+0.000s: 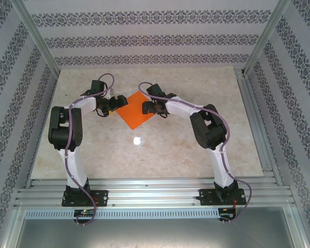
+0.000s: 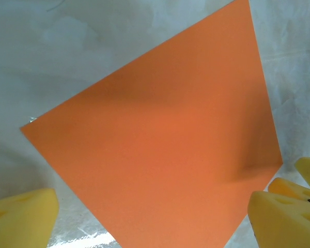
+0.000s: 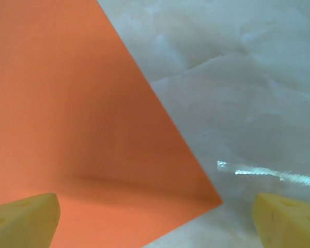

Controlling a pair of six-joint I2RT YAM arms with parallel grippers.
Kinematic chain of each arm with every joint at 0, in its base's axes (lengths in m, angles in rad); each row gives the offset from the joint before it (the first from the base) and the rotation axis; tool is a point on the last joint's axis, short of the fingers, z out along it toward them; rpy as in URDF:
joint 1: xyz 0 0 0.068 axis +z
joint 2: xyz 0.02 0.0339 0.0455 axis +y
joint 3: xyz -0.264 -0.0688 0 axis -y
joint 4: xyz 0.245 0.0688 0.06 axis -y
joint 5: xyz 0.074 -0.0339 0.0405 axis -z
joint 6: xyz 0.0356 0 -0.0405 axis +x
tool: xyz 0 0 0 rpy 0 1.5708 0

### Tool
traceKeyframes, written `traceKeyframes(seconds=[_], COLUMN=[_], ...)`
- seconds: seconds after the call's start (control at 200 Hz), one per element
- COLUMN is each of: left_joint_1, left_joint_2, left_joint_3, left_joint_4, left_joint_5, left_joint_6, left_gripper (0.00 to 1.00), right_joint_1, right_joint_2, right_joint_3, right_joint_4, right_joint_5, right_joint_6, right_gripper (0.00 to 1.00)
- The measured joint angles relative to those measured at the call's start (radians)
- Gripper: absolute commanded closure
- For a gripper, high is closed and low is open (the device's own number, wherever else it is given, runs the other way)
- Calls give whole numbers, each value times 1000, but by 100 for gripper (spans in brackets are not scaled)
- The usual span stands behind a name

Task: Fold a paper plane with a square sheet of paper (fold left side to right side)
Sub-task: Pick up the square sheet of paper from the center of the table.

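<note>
The square sheet of paper (image 1: 137,111) is bright orange and lies flat on the table, turned like a diamond, with no crease that I can see. My left gripper (image 1: 107,107) hangs over its left corner, open. In the left wrist view the sheet (image 2: 165,144) spreads between the yellow foam fingertips (image 2: 20,217), and the left gripper (image 2: 152,222) holds nothing. My right gripper (image 1: 151,107) hangs over the right corner, open. In the right wrist view the sheet (image 3: 77,129) ends in a corner between the right gripper's (image 3: 155,222) pads (image 3: 289,219), untouched.
The table (image 1: 196,160) has a pale marble-look top with a glare spot (image 1: 137,140) in front of the sheet. Aluminium rails (image 1: 155,194) run along the near edge, where both arm bases are bolted. Patterned walls close in the back and both sides.
</note>
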Motion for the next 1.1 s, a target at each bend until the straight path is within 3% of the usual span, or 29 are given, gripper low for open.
traceKeyframes(seconds=[0.495, 0.994, 1.099], left_joint_1=[-6, -8, -9], left_joint_2=[24, 27, 27], left_joint_3=[6, 8, 9], left_joint_4=[10, 11, 11], left_joint_5=[16, 16, 14], left_joint_6=[-15, -18, -18], left_gripper=[5, 5, 5], right_joint_1=[30, 67, 85], right_joint_2=[60, 106, 114], right_joint_3=[78, 160, 172], right_joint_4=[-50, -84, -84], right_joint_5=[49, 47, 42], right_joint_6=[71, 89, 89], right_gripper=[5, 12, 17])
